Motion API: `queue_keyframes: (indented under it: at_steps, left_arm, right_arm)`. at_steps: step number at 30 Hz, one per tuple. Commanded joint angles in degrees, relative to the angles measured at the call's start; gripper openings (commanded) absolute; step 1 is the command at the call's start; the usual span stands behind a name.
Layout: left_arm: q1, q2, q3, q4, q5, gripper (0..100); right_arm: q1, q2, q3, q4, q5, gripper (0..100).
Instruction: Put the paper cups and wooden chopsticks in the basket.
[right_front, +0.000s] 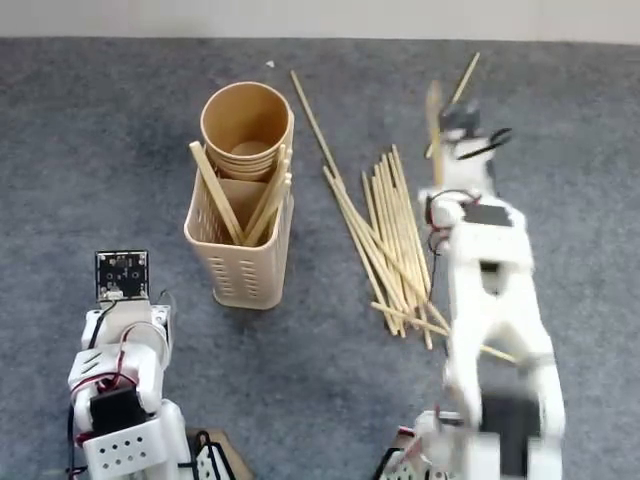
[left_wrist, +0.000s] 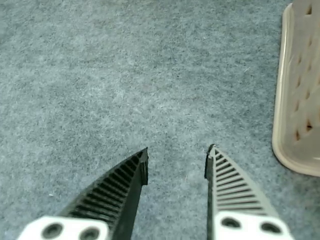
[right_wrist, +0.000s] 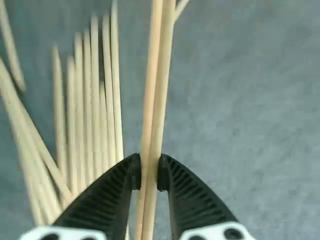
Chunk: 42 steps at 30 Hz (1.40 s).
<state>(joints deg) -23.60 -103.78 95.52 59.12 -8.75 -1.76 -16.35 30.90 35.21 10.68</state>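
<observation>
The right tool (right_wrist: 149, 175) pinched two chopsticks (right_wrist: 155, 100) right of the loose pile (right_front: 390, 240); the left tool (left_wrist: 176, 162) hung spread beside the basket (right_front: 240, 265).

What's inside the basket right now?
Stacked paper cups stand in the basket's far compartment; several chopsticks lean in the near one. Basket walls hide their lower ends and the cups' bases.

Grey carpeted table (right_front: 100, 150), beige perforated basket (right_front: 245, 265) on it, wooden chopsticks (right_front: 395, 240) scattered beside
</observation>
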Motion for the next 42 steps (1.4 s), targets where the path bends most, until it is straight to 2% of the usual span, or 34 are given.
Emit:
queue_keyframes:
  at_steps: [1,4,8,15,24,31,36,42]
  left_arm:
    - [0.57,-0.31,-0.4,-1.14,-0.7,21]
    - [0.57,-0.4,-0.4,-1.14,-0.7,21]
    - [0.57,-0.4,-0.4,-1.14,-0.7,21]
    - [0.57,-0.4,-0.31,-1.14,-0.7,21]
    - [0.57,-0.31,-0.04,-2.29,-0.7,21]
    - [0.57,-0.31,0.4,-2.37,-0.7,21]
    - [0.57,-0.31,0.48,-2.73,-0.7,21]
    - [0.57,-0.31,0.48,-2.73,-0.7,21]
  right_arm:
    - [-6.55,-20.97,-0.92,-0.66,-4.75,0.5]
    - [-14.29,-28.44,-0.04,-0.92,-8.18,0.5]
    - [-23.96,-30.37,-0.04,-1.36,-13.98,0.5]
    - [-35.12,-30.37,1.27,-12.09,-14.68,0.5]
    - [-40.92,-30.46,12.79,-30.46,-15.03,0.5]
    - [-41.1,-29.23,14.02,-35.21,-15.12,1.8]
    - [-40.84,-26.95,13.67,-35.38,-17.32,12.8]
    - [-40.22,-26.95,13.67,-35.3,-18.02,12.8]
